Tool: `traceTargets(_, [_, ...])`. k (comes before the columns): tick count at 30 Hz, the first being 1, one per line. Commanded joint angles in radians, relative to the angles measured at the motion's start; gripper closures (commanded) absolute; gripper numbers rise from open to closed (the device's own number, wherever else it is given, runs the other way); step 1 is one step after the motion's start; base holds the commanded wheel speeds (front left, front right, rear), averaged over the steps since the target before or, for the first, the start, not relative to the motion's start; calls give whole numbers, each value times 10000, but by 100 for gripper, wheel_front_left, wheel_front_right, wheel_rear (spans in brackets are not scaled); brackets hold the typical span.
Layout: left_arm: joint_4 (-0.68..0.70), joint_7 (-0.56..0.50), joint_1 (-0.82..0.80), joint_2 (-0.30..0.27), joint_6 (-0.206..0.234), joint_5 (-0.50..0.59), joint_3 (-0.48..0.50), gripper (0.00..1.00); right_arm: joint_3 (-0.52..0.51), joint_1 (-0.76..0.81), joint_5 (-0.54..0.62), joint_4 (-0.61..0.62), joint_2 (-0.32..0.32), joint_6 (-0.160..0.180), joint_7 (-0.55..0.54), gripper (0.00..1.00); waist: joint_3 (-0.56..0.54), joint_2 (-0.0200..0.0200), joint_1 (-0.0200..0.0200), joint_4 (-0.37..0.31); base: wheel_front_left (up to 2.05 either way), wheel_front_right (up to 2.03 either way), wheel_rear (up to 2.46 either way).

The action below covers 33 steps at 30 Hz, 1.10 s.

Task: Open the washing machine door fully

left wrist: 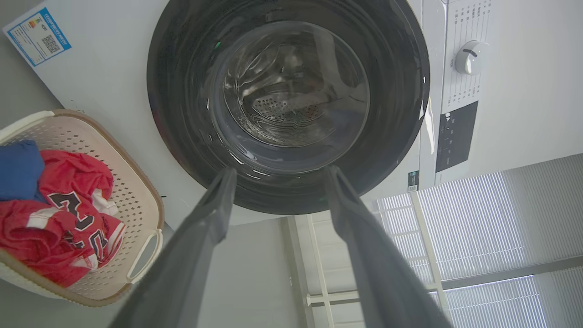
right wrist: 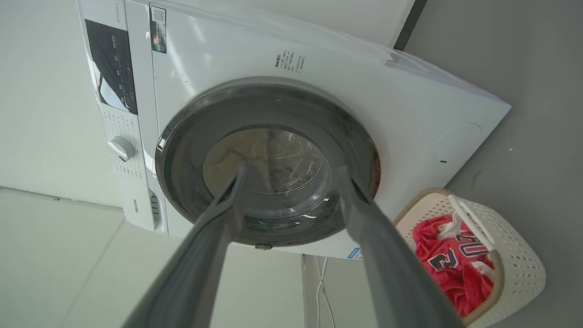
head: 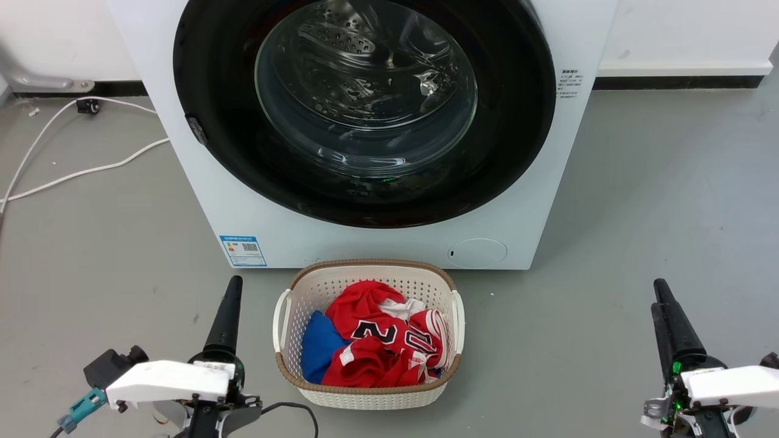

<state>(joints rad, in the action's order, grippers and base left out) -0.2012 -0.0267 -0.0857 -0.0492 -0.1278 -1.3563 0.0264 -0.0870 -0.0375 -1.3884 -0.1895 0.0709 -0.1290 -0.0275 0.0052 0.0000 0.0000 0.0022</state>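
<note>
While both hang low with fingers apart and nothing between them, the left end effector (head: 234,283) at the lower left of the head view and the right end effector (head: 659,286) at the lower right stand well short of the washing machine door (head: 365,109). It sits shut, flush in the white machine front (head: 389,246) across the upper centre. It looks rigid, weighty and slick, and its bulging glass is poor to grip. The small grey catch (head: 196,129) on its left rim seems the likeliest hold. A laundry basket (head: 365,398) stands just below.
</note>
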Motion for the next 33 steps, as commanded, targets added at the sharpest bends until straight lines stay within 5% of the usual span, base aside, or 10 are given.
traceTargets(1, [247, 106, -276, -24, -18, 499, -106, 0, 28, -85, 526, 272, 112, -7, 107, 0, 1, 0, 0, 0, 0, 0, 0])
traceTargets(18, [594, 775, -334, -178, 67, 4467, -597, 0, 226, 234, 4529, 713, 137, -11, 646, 0, -5, 0, 0, 10, 0, 0, 0])
traceTargets(33, [497, 1274, -435, -545, 442, 6783, -1236, 0, 311, 541, 7110, 1328, 136, -14, 642, 0, 4, 0, 0, 33, 0, 0, 0])
